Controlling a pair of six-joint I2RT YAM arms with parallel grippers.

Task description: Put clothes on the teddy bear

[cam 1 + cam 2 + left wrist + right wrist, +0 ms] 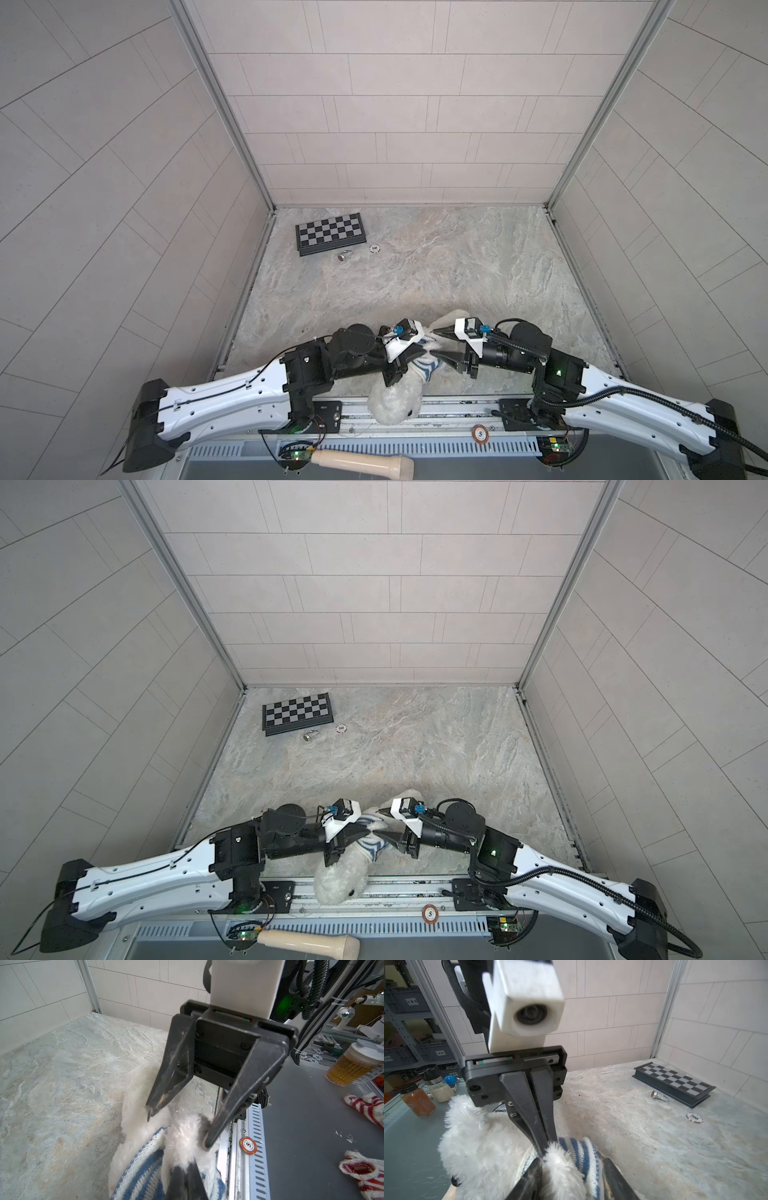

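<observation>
The teddy bear (395,403) (340,883) lies at the table's front edge, its head over the rail. A blue-and-white striped shirt (424,365) (372,848) is bunched round its body. My left gripper (422,353) (187,1169) comes in from the left and is shut on the shirt (143,1178) at the fur. My right gripper (433,342) (571,1160) faces it from the right, jaws apart. They straddle a furry limb of the bear (477,1142) and a fold of shirt (581,1151). One fingertip (207,1142) touches the fur.
A folded chessboard (330,233) lies at the back left, with a silver piece (344,255) and a poker chip (375,248) beside it. Another chip (480,434) sits on the front rail, near a wooden handle (361,461). Red-striped knits (369,1109) and jars lie off the table.
</observation>
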